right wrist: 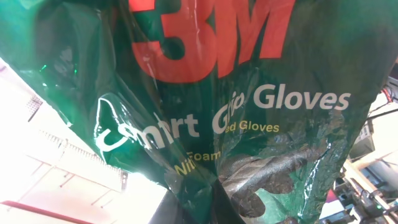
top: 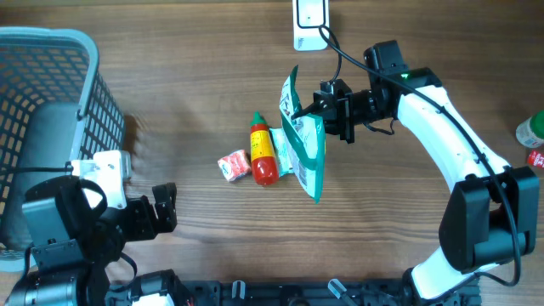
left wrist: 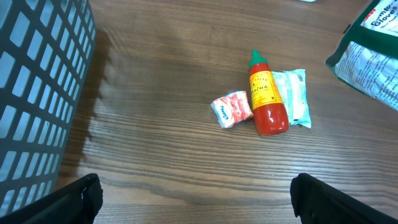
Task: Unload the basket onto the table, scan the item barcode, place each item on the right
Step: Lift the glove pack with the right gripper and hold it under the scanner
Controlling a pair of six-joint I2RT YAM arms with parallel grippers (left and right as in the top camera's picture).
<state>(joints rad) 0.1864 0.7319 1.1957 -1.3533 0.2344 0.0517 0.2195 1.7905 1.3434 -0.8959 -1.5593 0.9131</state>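
Observation:
A green 3M gloves package [top: 304, 140] hangs tilted above the table, just below the white scanner [top: 310, 21] at the far edge. My right gripper [top: 327, 109] is shut on the package's upper right side. In the right wrist view the package [right wrist: 249, 93] fills the frame with its printed front toward the camera, and the right gripper [right wrist: 245, 205] pinches a fold of it. A corner of the package [left wrist: 373, 56] shows in the left wrist view. No barcode can be made out. My left gripper [top: 161, 208] [left wrist: 196, 193] stands open and empty beside the basket.
A red sriracha bottle [top: 262, 151] [left wrist: 266, 96], a small red-and-white packet [top: 233, 165] [left wrist: 232, 109] and a pale green sachet [left wrist: 293, 96] lie mid-table. A grey mesh basket [top: 42, 110] [left wrist: 37, 93] stands at the left. A green-capped bottle [top: 533, 136] sits at the right edge.

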